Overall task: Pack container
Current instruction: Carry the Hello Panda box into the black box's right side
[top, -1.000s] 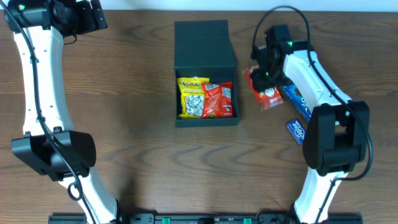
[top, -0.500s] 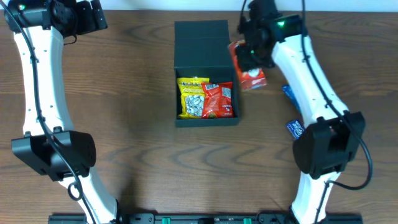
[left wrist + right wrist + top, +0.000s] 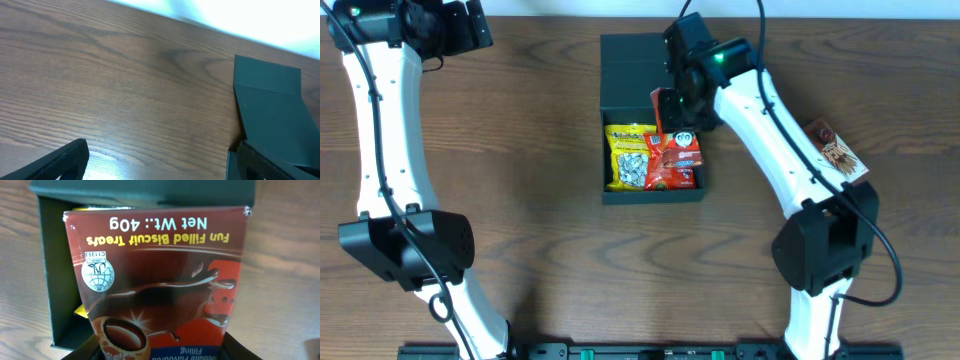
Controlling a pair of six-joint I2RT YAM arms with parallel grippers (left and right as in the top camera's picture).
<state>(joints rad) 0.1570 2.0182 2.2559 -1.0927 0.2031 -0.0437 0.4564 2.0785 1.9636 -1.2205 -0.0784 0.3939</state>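
The dark teal container stands open at the table's middle, its flap lid lying back. Inside are a yellow snack packet and a red snack packet. My right gripper is shut on a red-brown biscuit packet and holds it over the container's right side. In the right wrist view the biscuit packet hangs between the fingers above the container. My left gripper is at the far left, open and empty; its wrist view shows the container's lid to the right.
A brown snack packet lies on the table at the right, beyond my right arm. The wooden table is bare left of the container.
My right gripper has carried the biscuit packet left from the table's right side to above the container. The arm's move uncovered the brown packet. The left arm has not moved.
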